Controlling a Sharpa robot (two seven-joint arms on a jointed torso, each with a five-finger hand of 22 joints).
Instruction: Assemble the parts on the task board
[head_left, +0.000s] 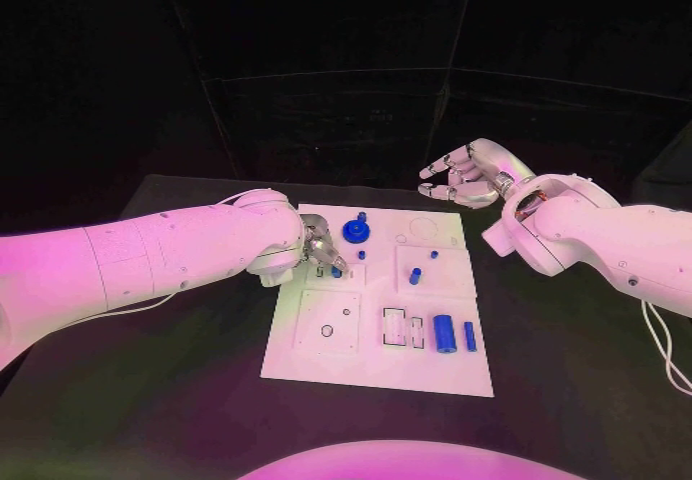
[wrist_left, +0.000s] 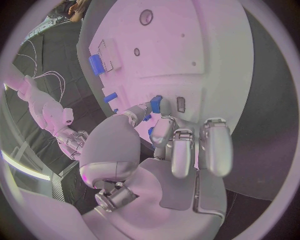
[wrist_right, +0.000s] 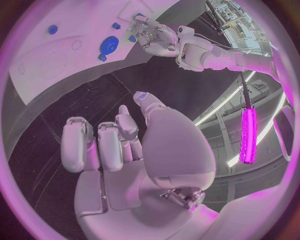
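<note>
The left hand (head_left: 320, 252) reaches in over the left edge of the task board (head_left: 378, 375), its silver fingers curled down above the plate. In the left wrist view the thumb and a fingertip (wrist_left: 164, 120) pinch a small blue part (wrist_left: 155, 104), short and blocky, held above the board's surface beside a small dark rectangular slot (wrist_left: 180, 104).

The task board is a flat white rectangular plate, smooth and matte, lying in the middle of the black table (head_left: 577, 340). Its surface is divided into outlined panels with shallow recesses, among them a small oval hole (head_left: 327, 331) and a faint round outline (head_left: 423, 228) near the far edge. Near the far left corner stands one blue gear-like disc (head_left: 355, 234) with a knob on top. Two small blue pegs (head_left: 415, 275) stand towards the middle of the board. In the near right part lie two blue cylinders side by side: a thick one (head_left: 444, 333) and a thin one (head_left: 470, 336), next to a dark-edged rectangular recess (head_left: 394, 326).

The right hand (head_left: 469, 172) hovers above the table beyond the board's far right corner, well apart from the plate. Its fingers are loosely bent and spread, holding nothing.
</note>
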